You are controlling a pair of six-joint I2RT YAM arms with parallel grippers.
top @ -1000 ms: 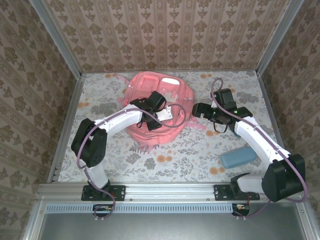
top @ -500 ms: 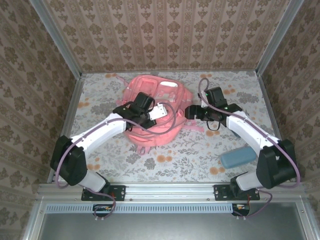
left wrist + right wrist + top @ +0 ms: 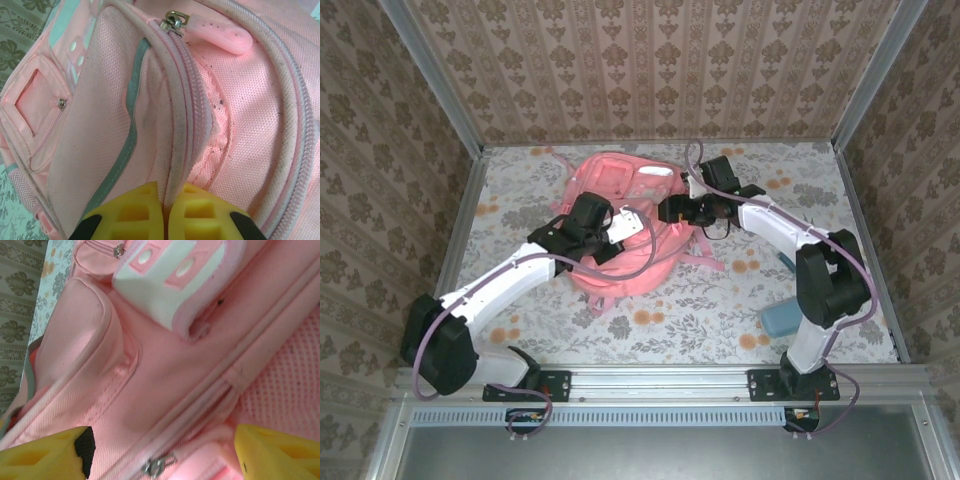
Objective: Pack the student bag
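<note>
1. At the back middle of the table (image 3: 520, 200) lies the bag (image 3: 610, 180), front pockets up; its inside cannot be seen.
2. The left gripper (image 3: 164, 200) has its pads pinched on the bag's zip seam, below the pull (image 3: 215, 32).
3. The right gripper (image 3: 160, 445) stands wide over the bag's right side, holding nothing.
4. A pencil case (image 3: 782, 318) lies on the table at the right, apart from the bag.

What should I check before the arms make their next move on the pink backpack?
1. Left jaws shut on the student bag at its zipper edge: ok.
2. Right jaws open over the bag: ok.
3. Zipper pull free, beyond the left jaws: ok.
4. Bag opened wide enough for packing: cannot tell.
5. Pencil case lying apart from the bag: ok.
</note>
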